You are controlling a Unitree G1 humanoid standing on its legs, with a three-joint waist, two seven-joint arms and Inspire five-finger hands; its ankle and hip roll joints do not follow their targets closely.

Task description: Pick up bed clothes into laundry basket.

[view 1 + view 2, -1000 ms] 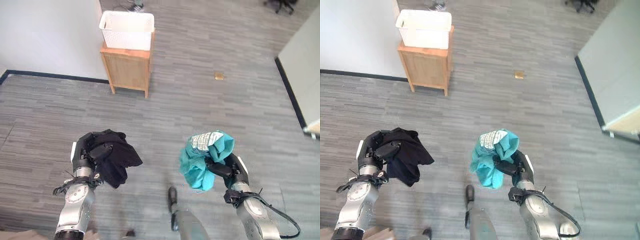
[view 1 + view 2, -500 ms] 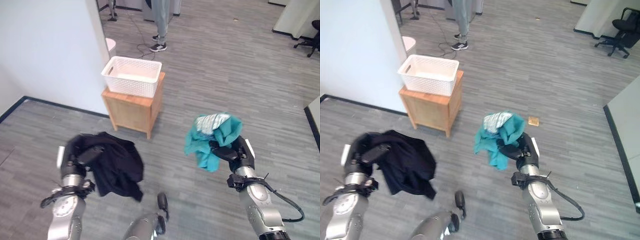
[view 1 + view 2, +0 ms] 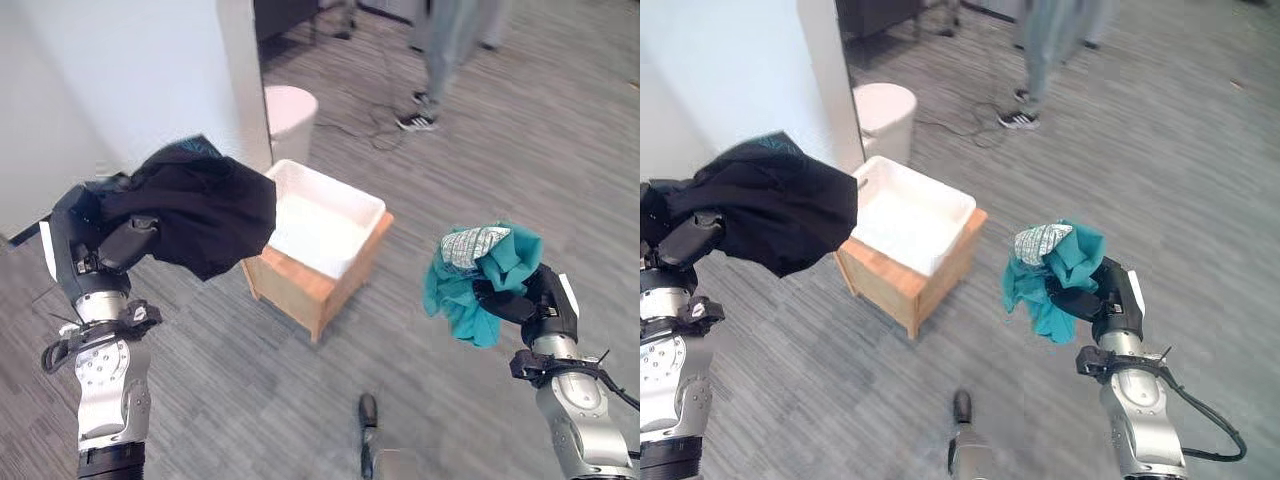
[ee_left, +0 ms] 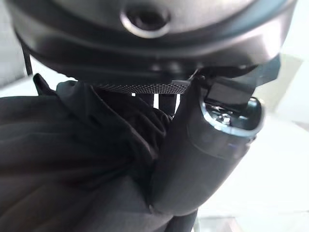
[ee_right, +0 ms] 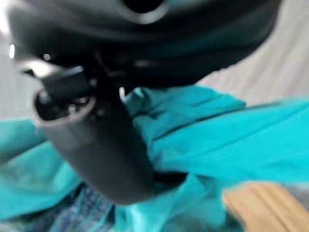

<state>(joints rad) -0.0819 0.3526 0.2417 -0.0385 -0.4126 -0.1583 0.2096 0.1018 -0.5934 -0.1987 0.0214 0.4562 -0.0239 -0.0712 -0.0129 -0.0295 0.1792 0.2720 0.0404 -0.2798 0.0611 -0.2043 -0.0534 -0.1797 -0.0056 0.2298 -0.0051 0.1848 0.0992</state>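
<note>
L hand (image 3: pixel 95 250) grasps black cloth (image 3: pixel 200 205), beside basket (image 3: pixel 325 215) on cabinet (image 3: pixel 310 290). R hand (image 3: pixel 535 305) grasps teal cloth (image 3: pixel 480 280), well apart from basket.

White laundry basket (image 3: pixel 325 220) atop, apparently, a wooden cabinet (image 3: pixel 315 290).

Matt black cloth (image 3: pixel 195 205), teal cloth (image 3: pixel 480 285) — white basket (image 3: pixel 325 218) seemingly plastic, wooden stand (image 3: pixel 310 290).
</note>
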